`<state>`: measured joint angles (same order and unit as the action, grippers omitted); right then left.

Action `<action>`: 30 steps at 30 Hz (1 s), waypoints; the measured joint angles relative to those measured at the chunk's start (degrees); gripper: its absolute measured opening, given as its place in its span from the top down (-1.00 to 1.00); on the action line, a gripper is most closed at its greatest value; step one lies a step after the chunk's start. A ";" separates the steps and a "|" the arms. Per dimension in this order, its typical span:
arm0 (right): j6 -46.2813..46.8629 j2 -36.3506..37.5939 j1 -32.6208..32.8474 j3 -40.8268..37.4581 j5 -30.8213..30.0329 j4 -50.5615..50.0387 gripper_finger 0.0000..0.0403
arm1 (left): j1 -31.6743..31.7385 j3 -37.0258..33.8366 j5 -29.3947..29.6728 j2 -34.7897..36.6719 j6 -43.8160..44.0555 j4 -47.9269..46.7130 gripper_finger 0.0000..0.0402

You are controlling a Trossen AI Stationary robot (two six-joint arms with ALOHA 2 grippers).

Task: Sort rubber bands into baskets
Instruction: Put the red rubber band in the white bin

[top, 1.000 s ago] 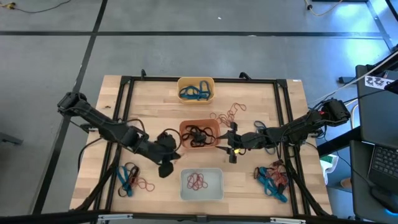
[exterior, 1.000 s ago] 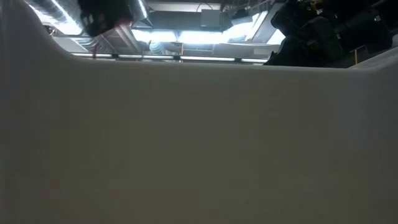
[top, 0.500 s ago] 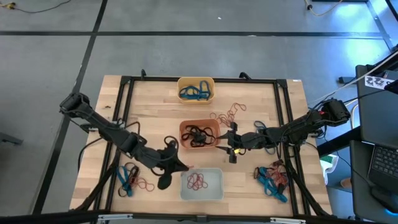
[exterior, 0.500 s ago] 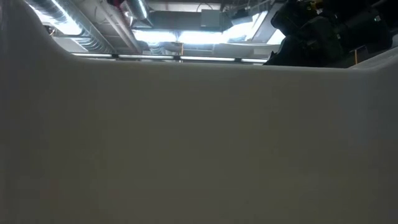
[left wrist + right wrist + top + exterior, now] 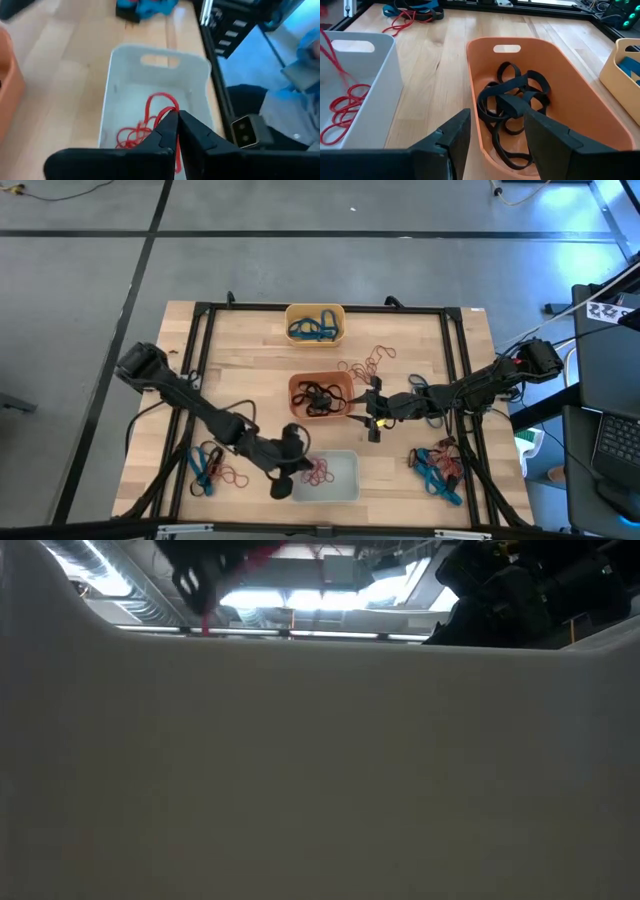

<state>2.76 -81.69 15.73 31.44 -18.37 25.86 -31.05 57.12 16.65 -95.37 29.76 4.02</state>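
Note:
My left gripper (image 5: 176,125) is shut on a red rubber band (image 5: 161,106) over the left end of the pale white basket (image 5: 345,478), where more red bands (image 5: 131,137) lie on the bottom. The low view shows this gripper (image 5: 200,575) and the red band (image 5: 256,555) above the basket's wall. My right gripper (image 5: 495,142) waits open at the right end of the red-orange basket (image 5: 580,95), which holds black bands (image 5: 515,102). Its fingers touch nothing. My left gripper pinches one red rubber band between its two fingertips (image 5: 167,127). The fingers slant down from the table's left side. The band's loop (image 5: 159,102) stands out past the tips, a slack strand (image 5: 330,50) hangs down into the white basket, and the band is clear of the table.
A yellow basket (image 5: 315,325) with blue bands stands at the far side. Loose red bands (image 5: 365,365) lie right of the red-orange basket. Mixed heaps of bands lie near left (image 5: 210,470) and near right (image 5: 435,465). Black frame rails (image 5: 200,340) edge the table.
My left gripper, shut on the red band, has gone down and toward the table's near right, from beside the red-orange basket's near left corner to above the white basket's left end. It has rolled a little. In the low view it and the band have come back into sight.

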 joint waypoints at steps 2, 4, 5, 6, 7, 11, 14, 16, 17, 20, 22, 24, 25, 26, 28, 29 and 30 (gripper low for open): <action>0.02 0.00 0.00 0.00 0.00 0.01 0.10 | 0.11 0.00 0.00 -1.90 0.28 0.25 0.93; 0.07 0.00 0.00 0.00 0.00 -0.01 0.10 | 0.35 0.00 -0.03 -3.55 0.27 0.11 0.93; 0.07 0.00 0.00 0.00 0.00 0.01 0.10 | 0.50 -0.02 -0.01 -4.22 0.39 0.58 0.93; 0.07 0.00 0.00 0.00 0.00 -0.01 0.10 | 0.83 -0.02 -0.05 -4.88 0.96 1.84 0.93; 0.07 0.00 0.00 0.00 0.00 -0.01 0.10 | 1.06 -0.02 -0.06 -5.24 2.19 2.61 0.94; 0.08 0.00 0.00 0.00 0.00 -0.05 0.10 | 1.93 -0.02 -0.03 -5.25 4.00 2.51 0.90; 0.07 0.00 0.00 0.00 0.00 -0.14 0.10 | 2.05 -0.02 -0.01 -5.23 4.26 2.53 0.76; 0.07 0.00 0.00 0.00 0.00 -0.34 0.10 | 2.01 -0.02 -0.12 -5.19 3.99 2.51 0.64; 0.07 0.00 0.00 0.00 0.00 -0.30 0.10 | 2.01 -0.02 -0.94 -5.19 3.34 2.44 0.57; 0.07 0.00 0.00 0.00 0.00 -0.30 0.10 | 2.01 -0.02 -5.53 -4.72 0.56 2.22 0.39; 0.04 0.00 0.00 0.00 0.00 -0.27 0.10 | 2.01 -0.02 -8.04 -3.74 -0.87 2.12 0.31; 0.04 0.00 0.00 0.00 0.00 -0.25 0.10 | 1.99 -0.02 -9.21 -2.27 -1.67 0.95 0.26; 0.04 0.00 0.00 0.00 0.00 -0.22 0.10 | 1.90 -0.02 -9.34 -1.36 -1.68 0.10 0.24; 0.05 0.00 0.00 0.00 0.00 -0.26 0.10 | 1.79 -0.02 -9.40 -0.41 -1.60 -1.26 0.23; 0.09 0.00 0.00 0.00 0.00 -0.17 0.10 | 1.63 -0.02 -9.48 1.71 -0.92 -3.96 0.22; 0.09 0.00 0.00 0.00 0.00 -0.26 0.10 | 1.49 -0.02 -9.50 2.94 -0.14 -5.28 0.22; 0.09 0.00 0.00 0.00 0.00 -0.24 0.10 | 1.30 -0.02 -9.55 4.17 0.72 -6.90 0.22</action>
<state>2.85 -81.69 15.73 31.44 -18.37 25.62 -29.75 57.10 7.10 -91.20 30.48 -2.89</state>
